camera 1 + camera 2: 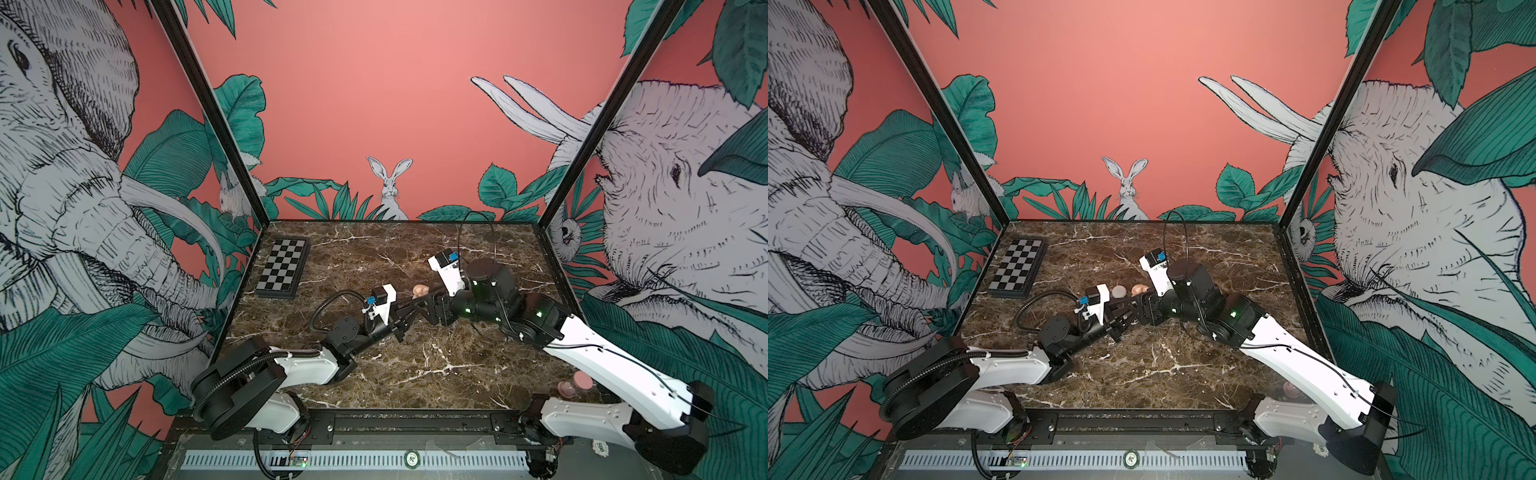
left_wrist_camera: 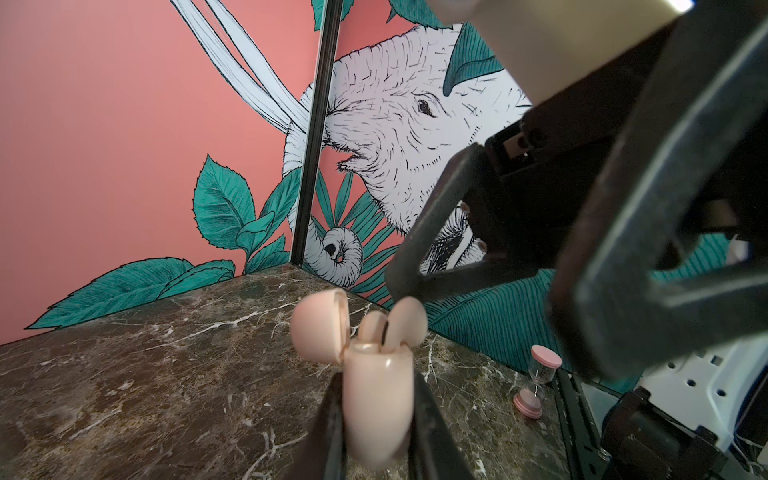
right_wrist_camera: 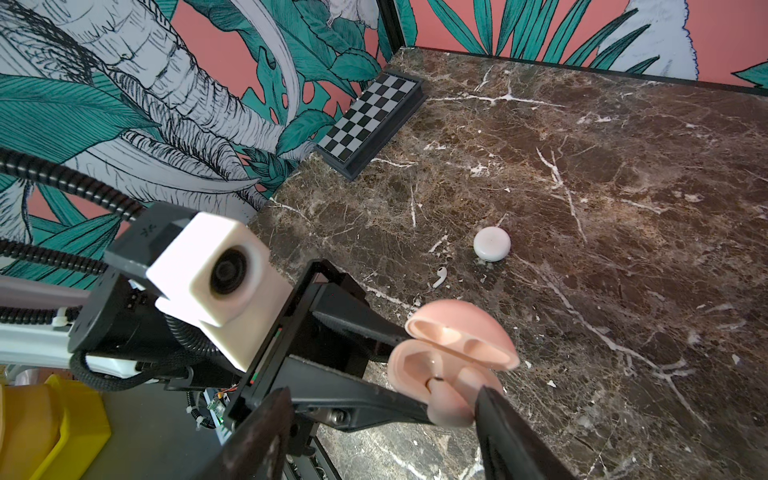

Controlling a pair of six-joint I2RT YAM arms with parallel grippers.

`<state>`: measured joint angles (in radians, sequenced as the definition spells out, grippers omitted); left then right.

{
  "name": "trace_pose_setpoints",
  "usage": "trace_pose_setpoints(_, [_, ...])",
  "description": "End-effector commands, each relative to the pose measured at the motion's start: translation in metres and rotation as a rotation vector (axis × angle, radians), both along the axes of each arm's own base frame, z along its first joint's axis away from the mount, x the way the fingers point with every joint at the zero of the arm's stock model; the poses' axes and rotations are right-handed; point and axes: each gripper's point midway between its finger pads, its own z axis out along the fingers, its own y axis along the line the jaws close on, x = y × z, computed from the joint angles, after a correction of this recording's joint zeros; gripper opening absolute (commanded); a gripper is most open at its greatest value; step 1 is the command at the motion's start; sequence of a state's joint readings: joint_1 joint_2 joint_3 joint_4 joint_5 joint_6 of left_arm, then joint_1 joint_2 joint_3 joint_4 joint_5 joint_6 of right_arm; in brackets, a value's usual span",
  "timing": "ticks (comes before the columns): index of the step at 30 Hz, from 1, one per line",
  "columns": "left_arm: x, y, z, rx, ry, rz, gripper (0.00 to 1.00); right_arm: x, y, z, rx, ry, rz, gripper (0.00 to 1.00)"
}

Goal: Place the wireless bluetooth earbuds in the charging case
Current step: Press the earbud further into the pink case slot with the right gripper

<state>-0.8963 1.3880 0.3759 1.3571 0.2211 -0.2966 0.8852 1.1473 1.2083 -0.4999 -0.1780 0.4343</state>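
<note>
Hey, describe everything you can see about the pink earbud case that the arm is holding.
The glossy pale pink plastic charging case is a small rounded pod, held upright with its domed hinged lid swung fully open. Out of its base stand rounded pink bud tops. The left gripper is shut on it, its dark fingers pressing opposite sides, seemingly above the brown marble table.

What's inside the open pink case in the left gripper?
A pink earbud pokes out of the charging case; its lower part is hidden, and the second well is unclear.
</note>
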Motion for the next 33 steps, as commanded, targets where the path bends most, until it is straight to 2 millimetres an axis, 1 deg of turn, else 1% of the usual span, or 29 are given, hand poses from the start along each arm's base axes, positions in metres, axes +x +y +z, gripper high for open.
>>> trace_pose_setpoints(1, [-0.005,0.004,0.017,-0.05,-0.035,-0.008,0.0,-0.001,0.0,-0.001,0.021,0.002,-0.001,0.68])
trace_pose_setpoints(4, [-0.005,0.005,0.015,-0.045,-0.035,-0.002,0.0,-0.002,0.001,0.001,0.027,0.008,0.002,0.68])
trace_pose_setpoints(10, [-0.004,0.005,0.015,-0.044,-0.038,0.001,0.0,-0.003,0.002,-0.003,0.027,0.029,0.001,0.67])
trace_pose_setpoints(16, [-0.003,0.006,0.013,-0.041,-0.037,0.009,0.0,-0.004,0.0,-0.001,0.03,0.033,-0.005,0.67])
trace_pose_setpoints(21, [-0.003,0.006,0.014,-0.041,-0.039,0.009,0.0,-0.004,-0.002,-0.005,0.005,0.045,-0.014,0.66])
trace_pose_setpoints(26, [-0.002,0.006,0.012,-0.039,-0.035,0.012,0.0,-0.006,-0.003,-0.002,0.013,0.048,-0.013,0.66])
trace_pose_setpoints(33, [-0.002,0.005,0.011,-0.034,-0.033,0.013,0.0,-0.012,0.002,0.005,0.034,0.05,0.01,0.65])
